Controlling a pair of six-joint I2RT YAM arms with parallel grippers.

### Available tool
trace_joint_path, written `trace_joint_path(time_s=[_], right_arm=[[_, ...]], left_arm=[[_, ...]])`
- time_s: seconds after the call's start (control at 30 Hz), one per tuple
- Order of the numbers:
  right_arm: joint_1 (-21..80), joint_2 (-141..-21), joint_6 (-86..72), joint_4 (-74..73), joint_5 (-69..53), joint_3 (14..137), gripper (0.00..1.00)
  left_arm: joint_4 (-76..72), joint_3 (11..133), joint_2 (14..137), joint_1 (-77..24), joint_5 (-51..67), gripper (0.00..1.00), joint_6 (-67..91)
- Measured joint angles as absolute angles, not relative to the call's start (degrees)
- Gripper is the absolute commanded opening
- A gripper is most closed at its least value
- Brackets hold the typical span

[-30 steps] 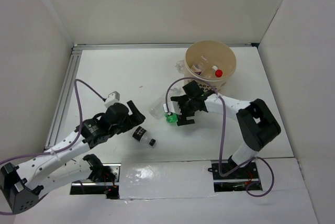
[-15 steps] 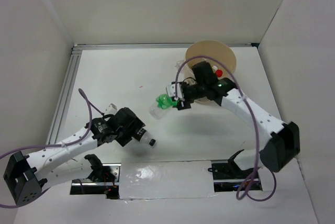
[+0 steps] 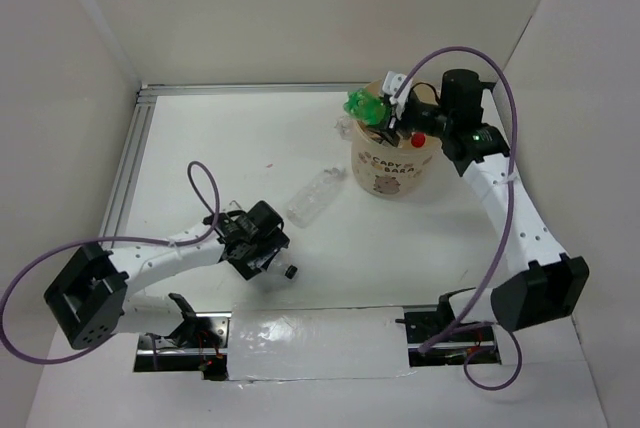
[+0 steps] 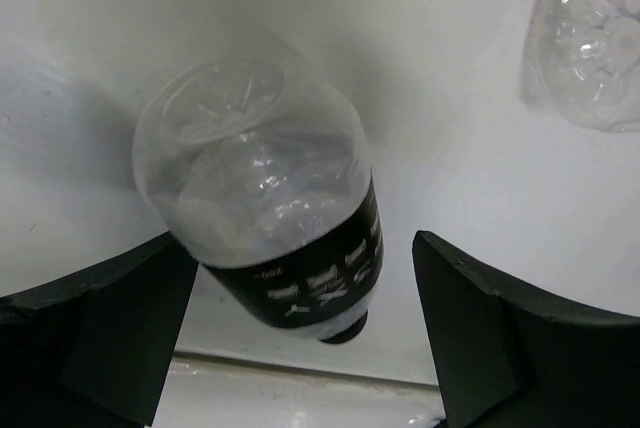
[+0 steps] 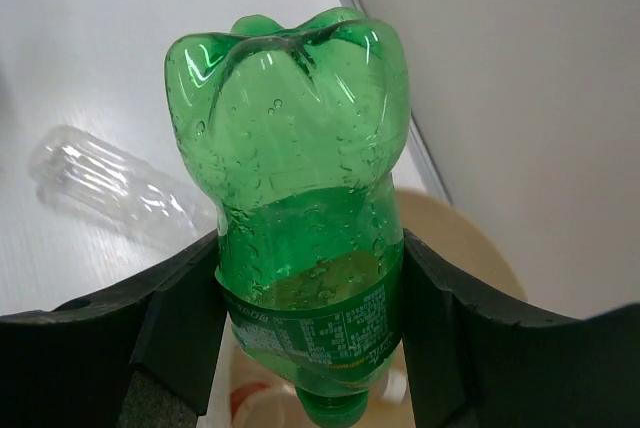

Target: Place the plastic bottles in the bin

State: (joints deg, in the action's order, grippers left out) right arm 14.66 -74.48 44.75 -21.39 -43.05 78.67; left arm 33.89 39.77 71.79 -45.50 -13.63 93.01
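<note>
Lifted from mid-table, the green bottle (image 3: 362, 105) is now held by the right gripper (image 3: 378, 116) over the upper-left rim of the bin (image 3: 392, 170), upper right in the top view; a red-capped bottle (image 3: 417, 139) lies inside. Lower left, the left gripper (image 3: 262, 251) is set over the black-labelled bottle (image 3: 283, 269), with a clear bottle (image 3: 312, 198) lying just above. At the left wrist, the jaws are seen spread, flanking that bottle. At the right wrist, the green bottle is clamped between both fingers (image 5: 180, 328), cap down, above the bin.
</note>
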Motion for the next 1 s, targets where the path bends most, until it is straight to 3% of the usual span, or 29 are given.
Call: trace_joint_path(time_s=[0.07, 0.1, 0.13, 0.27, 0.3, 0.4, 0.43, 0.53, 0.57, 0.6, 0.7, 0.77, 1.0], right_arm=[[11.29, -76.64, 43.81, -21.50, -42.78, 78.39, 0.76], [9.74, -77.87, 43.11, -21.65, -42.85, 78.37, 0.95], [8.56, -78.83, 42.50, -21.96, -42.96, 78.39, 1.00], [5.04, -80.12, 41.74, -22.96, -45.08, 78.37, 1.00], [4.43, -79.88, 41.45, -22.94, -45.98, 78.37, 1.00], [3.03, -78.28, 40.38, -22.87, -47.94, 78.15, 1.00], [2.52, -77.38, 40.05, -22.76, -49.12, 77.87, 1.00], [-0.30, -74.50, 39.31, -22.81, -52.84, 76.51, 0.99], [-1.78, -73.43, 39.00, -22.87, -54.15, 75.99, 0.96], [-3.51, -72.36, 38.79, -22.87, -55.40, 75.33, 0.91], [-10.24, -68.55, 38.33, -23.11, -59.64, 72.95, 0.43], [-14.72, -66.26, 38.24, -23.44, -62.26, 71.13, 0.03], [-18.26, -64.01, 45.30, -33.19, -65.71, 69.32, 0.01]], left_arm=[[32.71, 39.99, 74.13, -45.12, -13.47, 1.00, 92.20], [32.16, 40.29, 75.72, -45.01, -13.23, 1.00, 91.68], [31.64, 40.42, 76.99, -44.91, -13.04, 1.00, 91.46], [30.26, 40.95, 78.89, -44.71, -12.60, 0.89, 90.67], [30.04, 40.97, 79.05, -44.73, -12.60, 0.75, 90.35], [29.78, 41.32, 79.40, -45.01, -12.64, 0.51, 89.36], [29.85, 41.60, 79.37, -45.41, -12.78, 0.34, 88.55], [31.09, 43.07, 78.61, -47.40, -13.69, 0.09, 86.32], [31.97, 43.88, 77.71, -48.42, -14.33, 0.00, 85.21], [33.21, 45.15, 76.55, -49.71, -15.20, 0.00, 83.92], [35.14, 51.33, 72.71, -54.35, -19.51, 0.00, 78.22], [33.93, 57.17, 70.04, -58.17, -22.61, 0.00, 72.38], [8.08, 73.67, 73.14, -60.25, -26.09, 0.00, 42.87]])
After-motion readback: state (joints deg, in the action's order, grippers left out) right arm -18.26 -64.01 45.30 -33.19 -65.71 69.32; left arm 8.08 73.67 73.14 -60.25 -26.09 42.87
